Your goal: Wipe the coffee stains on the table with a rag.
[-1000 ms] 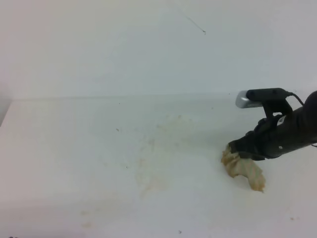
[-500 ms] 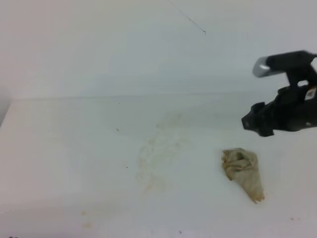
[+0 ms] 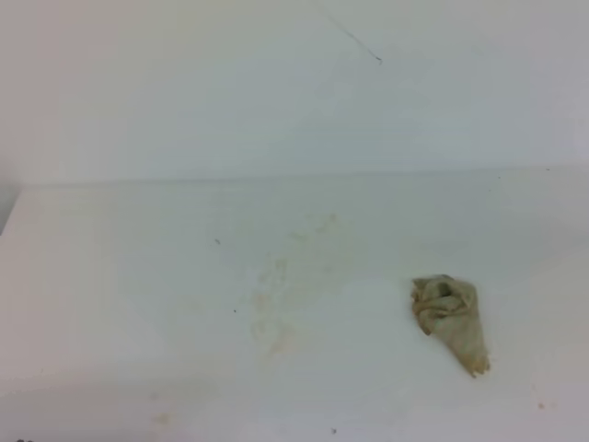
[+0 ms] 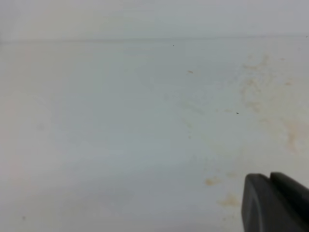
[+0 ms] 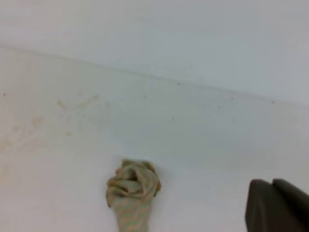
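Note:
The rag, a bunched beige cloth with tan stains, lies alone on the white table at the right. The coffee stains show only as faint orange-brown smears near the table's middle, left of the rag. No arm appears in the exterior high view. In the right wrist view the rag sits low and left of centre, well apart from my right gripper, whose dark fingers are shut together and hold nothing. My left gripper also looks shut and empty, with faint stains ahead of it.
A white wall rises behind the table's far edge. A few small tan droplets lie near the table's front edge. Tiny dark specks dot the surface.
My right gripper let go of the rag, lifted up and to the right, and left the exterior high view. The rag stays where it was dropped.

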`<action>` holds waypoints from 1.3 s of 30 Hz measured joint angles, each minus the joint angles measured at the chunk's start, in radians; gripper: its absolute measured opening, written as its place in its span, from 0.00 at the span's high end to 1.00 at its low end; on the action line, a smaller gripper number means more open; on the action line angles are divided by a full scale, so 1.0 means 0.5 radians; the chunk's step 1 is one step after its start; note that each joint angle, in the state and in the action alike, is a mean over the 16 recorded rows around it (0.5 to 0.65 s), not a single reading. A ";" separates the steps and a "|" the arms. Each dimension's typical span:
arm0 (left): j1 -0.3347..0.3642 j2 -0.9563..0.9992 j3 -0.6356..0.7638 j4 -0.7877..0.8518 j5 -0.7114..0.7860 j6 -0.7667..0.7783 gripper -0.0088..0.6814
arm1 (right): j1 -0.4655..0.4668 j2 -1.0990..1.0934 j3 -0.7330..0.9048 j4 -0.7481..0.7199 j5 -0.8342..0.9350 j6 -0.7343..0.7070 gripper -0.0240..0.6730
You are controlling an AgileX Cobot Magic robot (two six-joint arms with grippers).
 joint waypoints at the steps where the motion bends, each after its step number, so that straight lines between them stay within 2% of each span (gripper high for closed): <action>1: 0.000 0.000 0.000 0.000 0.000 0.000 0.99 | 0.000 -0.062 0.049 -0.027 -0.001 0.032 0.96; 10: 0.000 0.000 0.000 0.000 0.000 0.000 0.99 | 0.000 -0.368 0.329 -0.102 0.116 0.101 0.96; 16: 0.000 0.000 0.000 0.000 0.000 0.000 0.99 | -0.033 -0.535 0.429 -0.316 0.114 0.208 0.96; 22: 0.000 0.000 0.000 0.000 0.000 0.000 0.99 | -0.161 -0.830 0.663 -0.580 -0.177 0.469 0.96; 29: 0.000 0.000 0.000 0.000 0.000 0.000 0.99 | -0.421 -1.236 1.149 -0.748 -0.717 0.808 0.96; 34: 0.000 0.003 -0.005 0.000 0.002 0.000 0.99 | -0.572 -1.470 1.458 -0.773 -0.906 0.899 0.96; 39: 0.000 0.003 -0.005 0.000 0.002 0.000 0.99 | -0.643 -1.618 1.627 -0.787 -0.942 0.913 0.96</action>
